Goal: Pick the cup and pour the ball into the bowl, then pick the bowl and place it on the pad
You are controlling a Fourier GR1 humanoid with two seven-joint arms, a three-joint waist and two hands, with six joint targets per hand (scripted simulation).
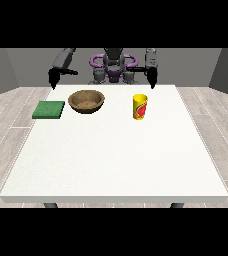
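Cup (140,107) upright, untouched, well apart from both hands.

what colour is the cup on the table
The cup is yellow with a red mark on its side, as the front view shows.

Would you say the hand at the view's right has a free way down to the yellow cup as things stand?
Probably yes: the hand at the view's right hangs just behind the yellow cup, with only bare table between them; the bowl sits well aside.
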